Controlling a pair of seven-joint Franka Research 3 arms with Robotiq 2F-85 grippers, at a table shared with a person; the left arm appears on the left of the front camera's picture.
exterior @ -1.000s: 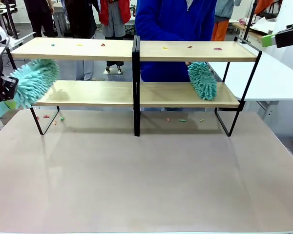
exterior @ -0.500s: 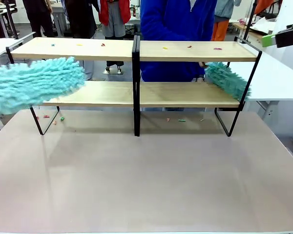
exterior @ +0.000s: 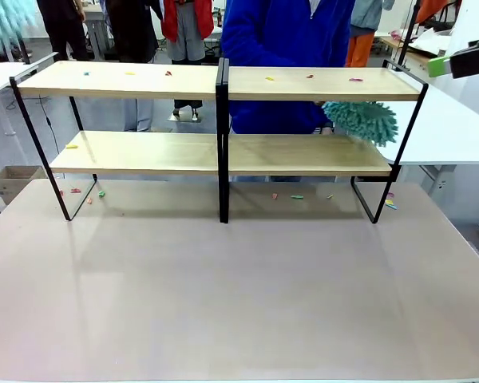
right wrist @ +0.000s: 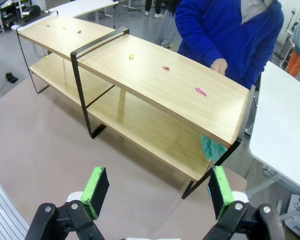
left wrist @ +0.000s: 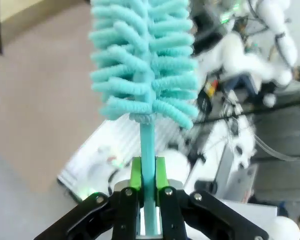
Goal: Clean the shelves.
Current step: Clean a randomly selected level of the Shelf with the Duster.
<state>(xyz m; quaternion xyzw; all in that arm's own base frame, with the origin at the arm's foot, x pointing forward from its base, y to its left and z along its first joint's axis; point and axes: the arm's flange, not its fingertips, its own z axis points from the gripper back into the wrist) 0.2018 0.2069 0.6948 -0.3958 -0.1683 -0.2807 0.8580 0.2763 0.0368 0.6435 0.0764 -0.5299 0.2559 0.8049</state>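
Clamping left fingers (left wrist: 136,175) on the duster handle (left wrist: 148,142), holding right fingers (right wrist: 97,190) apart, eyeing the shelves (exterior: 144,152) at 12 o'clock on the bench (exterior: 239,287), stiff, probably light, best steadied by the centre post (exterior: 222,144).

Front view: robot's duster (exterior: 4,20) cropped by top-left corner. Right wrist view: person's duster (right wrist: 212,146) mostly hidden under top board of shelves (right wrist: 155,80). Coloured bits (exterior: 310,76) on boards too small to ID. Left wrist view: bkgd blurred.
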